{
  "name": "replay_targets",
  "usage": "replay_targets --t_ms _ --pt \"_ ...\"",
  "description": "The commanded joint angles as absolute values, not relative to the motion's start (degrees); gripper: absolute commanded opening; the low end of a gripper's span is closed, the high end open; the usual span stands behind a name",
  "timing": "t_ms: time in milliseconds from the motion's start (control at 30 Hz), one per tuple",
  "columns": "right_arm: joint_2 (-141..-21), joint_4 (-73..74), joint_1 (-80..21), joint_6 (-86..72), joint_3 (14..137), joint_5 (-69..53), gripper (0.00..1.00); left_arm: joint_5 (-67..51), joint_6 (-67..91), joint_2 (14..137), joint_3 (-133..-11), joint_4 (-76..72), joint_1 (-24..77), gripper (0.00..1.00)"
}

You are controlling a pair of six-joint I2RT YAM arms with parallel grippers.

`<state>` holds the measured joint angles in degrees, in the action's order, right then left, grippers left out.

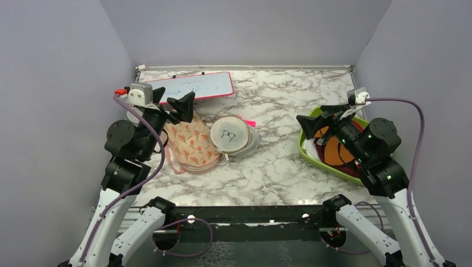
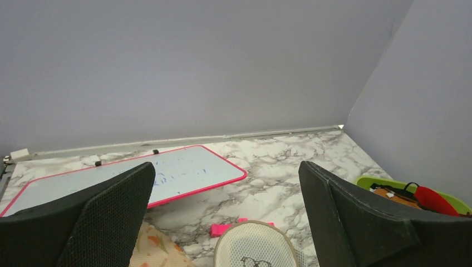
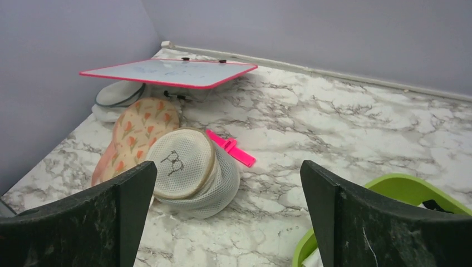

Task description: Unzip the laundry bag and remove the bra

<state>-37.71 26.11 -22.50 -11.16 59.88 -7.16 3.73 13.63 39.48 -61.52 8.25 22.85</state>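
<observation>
**Asker:** Where are your two hands?

**Operator:** Nearest me, both hang above the white marble-patterned surface (image 1: 278, 161), and neither holds anything. My left hand (image 1: 171, 103) has its jaws spread wide over the peach floral-print fabric pouch (image 1: 192, 146). My right hand (image 1: 318, 121) is spread just as wide, at the inner edge of the lime-green plastic tray (image 1: 305, 149) that holds red and orange garments.

**Asker:** And the thing you must open?

**Operator:** The small round white mesh laundry bag with a beige rim (image 1: 231, 135) lies between my hands, touching the pouch, with its black mark facing up. It looks zipped shut. I cannot see the black bra, so I judge it is inside. Just behind the bag lies a bright pink plastic clip (image 1: 247, 120). Beyond that, by the far wall, is a pink-framed whiteboard (image 1: 195, 86).

**Asker:** Which step is this?

**Operator:** I judge it is the very first, the reach towards the bag, since nothing is unzipped yet. Next I need to find the zip pull on the rim, which I cannot make out for certain. One hand should then pin the soft dome while the other pinches the pull and draws it around. The bag looks light, so it may slide or turn unless it is held.
</observation>
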Motion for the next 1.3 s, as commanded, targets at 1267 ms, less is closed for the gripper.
replay_targets --t_ms 1267 --pt "-74.13 -6.17 -42.10 -27.52 41.19 -27.09 1.00 -13.79 5.07 58.62 -51.73 -10.59 30.91 0.99"
